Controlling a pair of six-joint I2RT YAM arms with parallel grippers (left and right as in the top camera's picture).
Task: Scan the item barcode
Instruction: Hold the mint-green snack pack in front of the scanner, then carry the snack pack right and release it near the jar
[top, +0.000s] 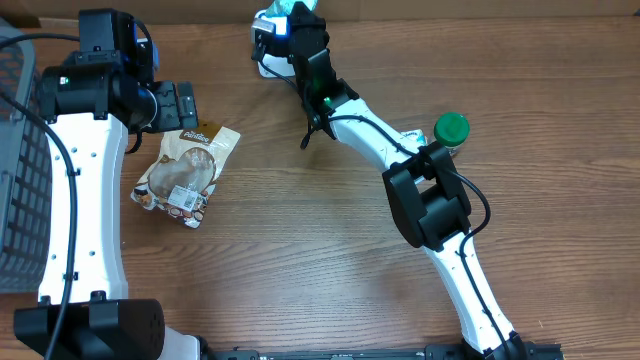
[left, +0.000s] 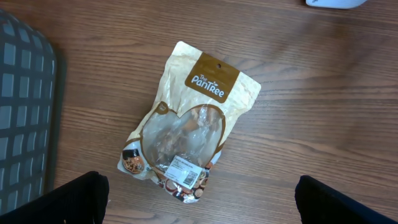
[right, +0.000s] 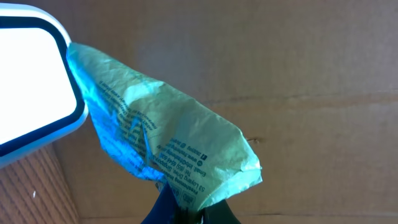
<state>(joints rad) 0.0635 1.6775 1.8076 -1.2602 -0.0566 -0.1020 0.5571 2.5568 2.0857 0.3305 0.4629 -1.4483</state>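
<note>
Right gripper is clamped tight on the bottom of a crinkly green bag - it's up off the table at the far edge, near the middle. The bag's top corner sits right at the white scanner w/ the dark rim, touching it or just about, can't tell which. There's small print on the bag, too fuzzy to read.

Left gripper is spread wide w/ nothing in it, hanging over the left part of the table, just above a tan snack pouch that lies flat - clear window and a white label sticker at its lower end. A grey basket sits at the left edge. A green-capped bottle stands toward the right side, just beside the right arm.
</note>
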